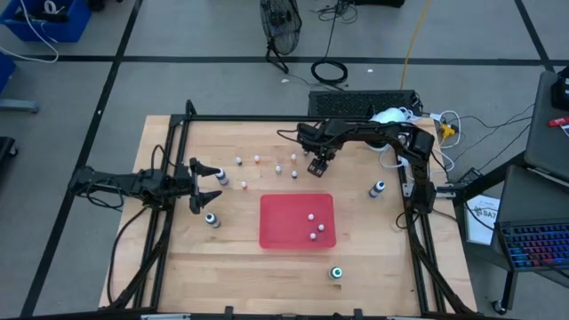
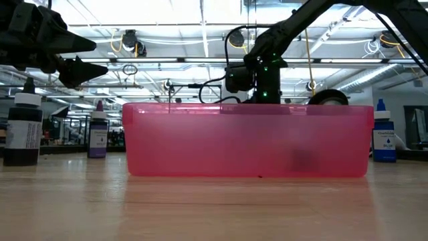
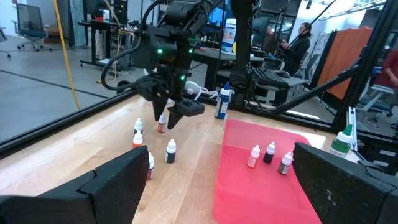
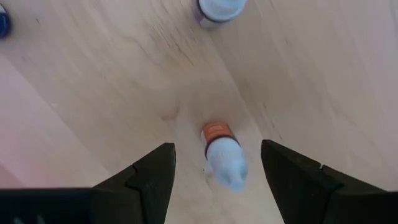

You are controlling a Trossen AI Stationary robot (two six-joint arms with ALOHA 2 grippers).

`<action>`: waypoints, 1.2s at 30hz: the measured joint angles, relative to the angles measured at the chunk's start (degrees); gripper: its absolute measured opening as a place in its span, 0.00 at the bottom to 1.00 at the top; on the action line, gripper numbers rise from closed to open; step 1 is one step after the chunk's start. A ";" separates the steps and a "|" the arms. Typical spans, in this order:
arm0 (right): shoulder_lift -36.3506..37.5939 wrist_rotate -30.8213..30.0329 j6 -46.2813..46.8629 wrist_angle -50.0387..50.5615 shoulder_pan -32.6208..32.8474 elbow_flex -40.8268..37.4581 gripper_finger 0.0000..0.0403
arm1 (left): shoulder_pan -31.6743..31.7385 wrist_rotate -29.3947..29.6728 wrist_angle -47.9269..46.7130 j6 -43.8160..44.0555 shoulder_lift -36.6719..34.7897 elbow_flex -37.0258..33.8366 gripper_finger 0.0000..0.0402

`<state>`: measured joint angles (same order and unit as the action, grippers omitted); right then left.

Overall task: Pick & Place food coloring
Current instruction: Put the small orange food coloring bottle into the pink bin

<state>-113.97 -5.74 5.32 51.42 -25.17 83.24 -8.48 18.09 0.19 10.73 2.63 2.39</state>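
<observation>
Several tiny whitish food coloring bottles (image 1: 258,160) stand upright on the wooden table beyond the red tray (image 1: 276,233); three more (image 1: 316,228) stand inside it. My right gripper (image 1: 317,166) points down, open, above one small white bottle with an orange band (image 4: 221,152). Its fingers stand on either side of this bottle without touching it. The bottle stands on its base. My left gripper (image 1: 216,184) waits open and level at the table's left side.
Bigger bottles stand at the tray's left (image 1: 212,219) and right (image 1: 378,188), and a green-capped one (image 1: 337,273) stands near the front. Another small bottle (image 4: 221,7) stands close to the one under my right gripper. A black frame (image 1: 267,118) borders the table.
</observation>
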 joint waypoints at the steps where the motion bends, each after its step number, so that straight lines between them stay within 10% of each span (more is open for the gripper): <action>1: 0.00 0.01 0.00 -0.04 0.00 0.00 0.56 | 0.01 0.00 0.00 -0.01 0.01 0.00 0.98; 13: 0.00 0.03 -0.02 -0.22 0.00 0.00 0.54 | 0.01 0.00 0.00 0.01 -0.01 0.00 0.98; 36: 0.15 0.05 -3.20 -2.93 0.23 0.00 0.13 | -0.01 0.02 0.00 0.01 0.01 0.00 0.98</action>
<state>-113.83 -5.69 2.12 48.49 -24.94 83.24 -8.49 18.11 0.19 10.74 2.63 2.39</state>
